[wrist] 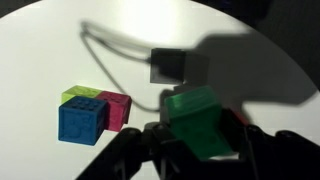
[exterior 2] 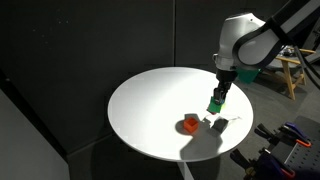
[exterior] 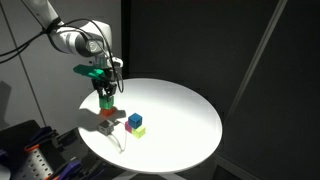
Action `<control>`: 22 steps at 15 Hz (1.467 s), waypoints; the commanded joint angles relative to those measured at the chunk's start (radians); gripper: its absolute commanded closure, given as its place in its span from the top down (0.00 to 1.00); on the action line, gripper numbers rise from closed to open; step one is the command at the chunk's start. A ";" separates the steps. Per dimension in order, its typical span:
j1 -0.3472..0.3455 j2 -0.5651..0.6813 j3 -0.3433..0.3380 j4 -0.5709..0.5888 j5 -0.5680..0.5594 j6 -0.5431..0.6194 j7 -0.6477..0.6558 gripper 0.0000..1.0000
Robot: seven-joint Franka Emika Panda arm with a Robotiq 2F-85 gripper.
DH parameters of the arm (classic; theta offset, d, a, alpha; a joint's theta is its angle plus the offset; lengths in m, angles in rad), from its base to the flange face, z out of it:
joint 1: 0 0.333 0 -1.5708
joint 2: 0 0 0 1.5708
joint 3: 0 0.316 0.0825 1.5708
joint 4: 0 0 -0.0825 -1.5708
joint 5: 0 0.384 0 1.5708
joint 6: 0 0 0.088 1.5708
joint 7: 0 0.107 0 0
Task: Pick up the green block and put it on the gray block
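My gripper (wrist: 195,150) is shut on the green block (wrist: 200,122) and holds it above the white round table (exterior: 185,110). Both exterior views show the green block (exterior: 105,99) (exterior 2: 214,103) hanging in the gripper (exterior: 104,93) (exterior 2: 217,97). In the wrist view the gray block (wrist: 167,66) sits on the table beyond the held block, in the arm's shadow and apart from it. In an exterior view it seems to be the small pale cube (exterior 2: 216,124) just below the gripper.
A blue cube (wrist: 80,120), a lime cube (wrist: 80,97) and a magenta cube (wrist: 116,108) stand clustered together to one side. A red-orange cube (exterior 2: 190,124) (exterior: 107,112) lies near the gripper. The table edge is close by, against a dark background.
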 commanded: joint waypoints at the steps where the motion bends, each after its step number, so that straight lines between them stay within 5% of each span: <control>1: 0.007 -0.012 -0.007 -0.003 0.011 -0.006 0.034 0.29; 3: 0.006 -0.007 -0.007 0.001 0.018 -0.009 0.023 0.29; 4: 0.007 0.000 -0.007 0.001 0.002 -0.003 0.016 0.54; 13: 0.007 0.000 -0.007 0.001 0.002 -0.003 0.016 0.54; 14: 0.007 0.000 -0.007 0.001 0.002 -0.003 0.016 0.29; 22: 0.005 -0.049 -0.011 -0.007 -0.008 -0.016 0.034 0.29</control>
